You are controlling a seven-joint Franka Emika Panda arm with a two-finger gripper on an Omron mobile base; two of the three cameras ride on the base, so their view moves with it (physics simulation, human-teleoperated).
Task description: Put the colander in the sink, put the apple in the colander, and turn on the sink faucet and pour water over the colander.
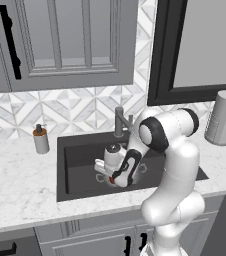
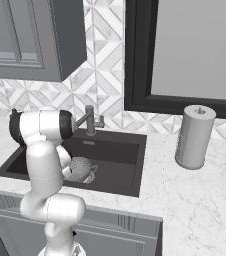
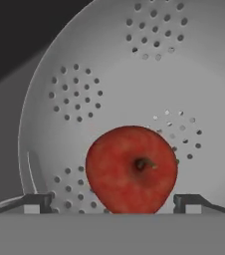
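Note:
The silvery colander (image 3: 109, 74) sits in the dark sink (image 1: 80, 165), and the red apple (image 3: 129, 169) lies inside it, stem end facing the hand camera. My gripper (image 3: 112, 203) hangs just over the apple, open. Its fingertips (image 3: 35, 201) stand wide on either side of the fruit, the left one well clear and the right one close to the apple's edge. From the base views the hand (image 1: 116, 179) reaches down into the basin over the colander (image 2: 81, 169). The grey sink faucet (image 1: 120, 122) stands behind the basin, with no water seen running.
A soap dispenser (image 1: 41, 140) with a brown top stands on the marble counter left of the sink. A paper towel roll (image 2: 195, 136) stands on the counter to the right. Cabinets hang above, and a dark-framed window is to the right of the faucet.

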